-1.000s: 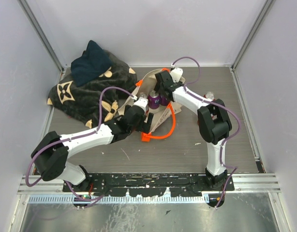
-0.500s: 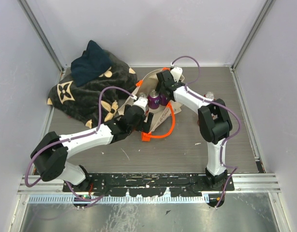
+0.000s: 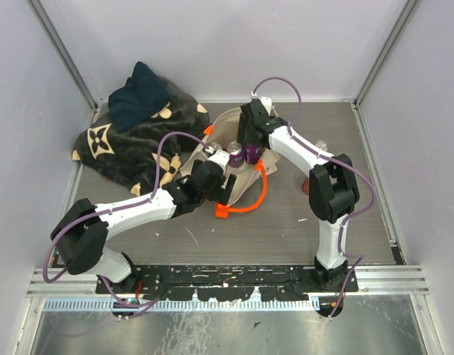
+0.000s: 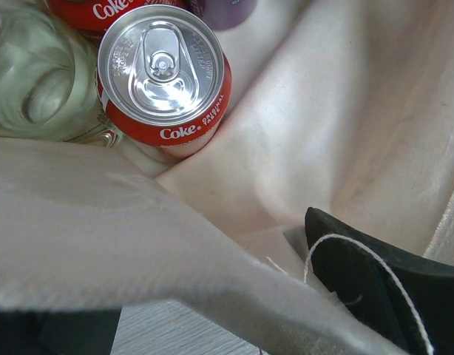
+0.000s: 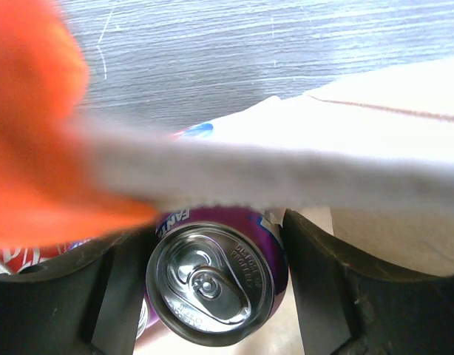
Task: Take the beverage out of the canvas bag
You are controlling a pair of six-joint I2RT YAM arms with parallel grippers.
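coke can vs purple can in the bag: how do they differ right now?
Colour: the Coke can is red, the purple can is a purple Fanta.
Grip: the right gripper has a finger pressed against each side of the purple can; no fingers are at the Coke can.
Shared: both stand upright and unopened, silver tops up, inside the canvas bag.

soft, even light from overhead in the top view, with only weak shadows on the table [image 3: 286,214]. the coke can [image 4: 164,70] lid carries bright glare. in the right wrist view the orange strap [image 5: 35,126] and the bag [image 5: 249,174] rim are smeared out of focus (too close to the lens), while the purple can [image 5: 212,285] lid is sharp.
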